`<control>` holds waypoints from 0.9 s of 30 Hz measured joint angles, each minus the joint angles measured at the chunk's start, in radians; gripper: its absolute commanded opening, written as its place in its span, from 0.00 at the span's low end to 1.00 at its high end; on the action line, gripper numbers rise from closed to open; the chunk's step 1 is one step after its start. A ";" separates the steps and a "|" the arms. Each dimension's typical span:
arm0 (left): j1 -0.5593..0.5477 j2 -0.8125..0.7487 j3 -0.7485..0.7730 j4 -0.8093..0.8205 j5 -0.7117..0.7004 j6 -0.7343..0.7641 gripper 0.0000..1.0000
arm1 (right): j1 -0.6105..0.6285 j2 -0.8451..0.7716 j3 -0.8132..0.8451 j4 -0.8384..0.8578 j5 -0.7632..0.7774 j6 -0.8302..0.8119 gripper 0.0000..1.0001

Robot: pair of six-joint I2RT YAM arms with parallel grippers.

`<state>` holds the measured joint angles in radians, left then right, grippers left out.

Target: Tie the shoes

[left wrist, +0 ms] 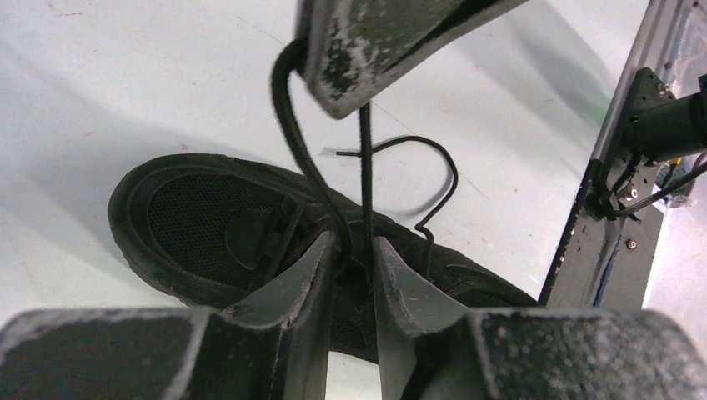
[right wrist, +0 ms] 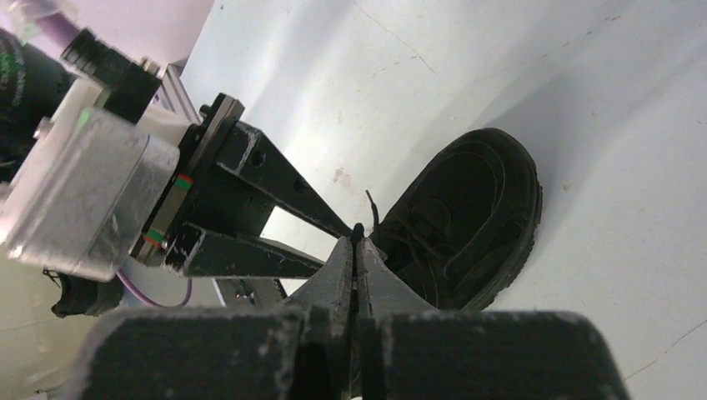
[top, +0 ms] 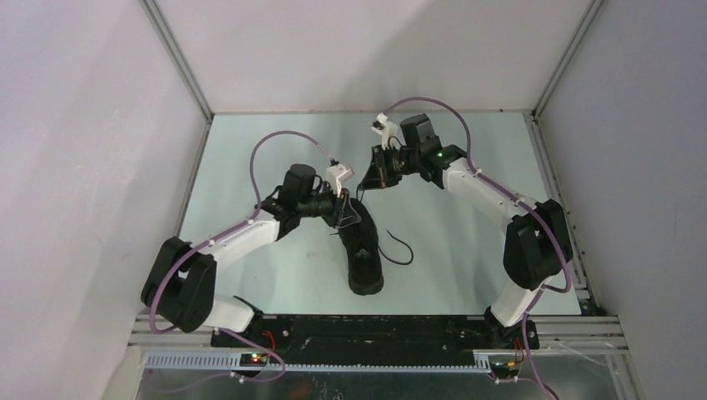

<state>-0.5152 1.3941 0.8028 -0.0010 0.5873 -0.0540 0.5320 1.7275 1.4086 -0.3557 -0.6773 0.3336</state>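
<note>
Looks like mid-knot, with no bow formed yet. Finds the black sneaker [top: 365, 258] at the middle of the surface [top: 450, 258]. Shows the right tool [right wrist: 356, 242] clenched on a lace [left wrist: 293, 133] held up above the sneaker, and the left tool [left wrist: 354, 242] part released, with two strands running loose through its gap. Calls next, probably, for closing left on one strand and drawing it across. Cannot trace the crossing of strands behind the tools, nor tell loop from free end.
</note>
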 measured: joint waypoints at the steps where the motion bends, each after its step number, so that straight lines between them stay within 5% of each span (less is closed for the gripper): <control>1: 0.009 0.000 -0.010 0.017 0.019 -0.008 0.28 | -0.001 -0.002 -0.002 0.000 -0.002 0.000 0.00; 12: 0.035 0.023 -0.036 0.098 0.153 -0.026 0.18 | -0.006 -0.007 -0.006 0.002 -0.031 -0.002 0.00; 20: 0.036 0.031 -0.037 0.103 0.176 -0.017 0.30 | -0.006 -0.011 -0.008 0.008 -0.035 -0.002 0.00; 27: 0.039 0.037 -0.037 0.104 0.186 0.003 0.19 | -0.008 -0.013 -0.014 0.014 -0.045 -0.003 0.00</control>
<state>-0.4763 1.4315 0.7662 0.1028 0.7734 -0.0513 0.5240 1.7145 1.3949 -0.3416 -0.7223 0.3302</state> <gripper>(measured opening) 0.232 0.008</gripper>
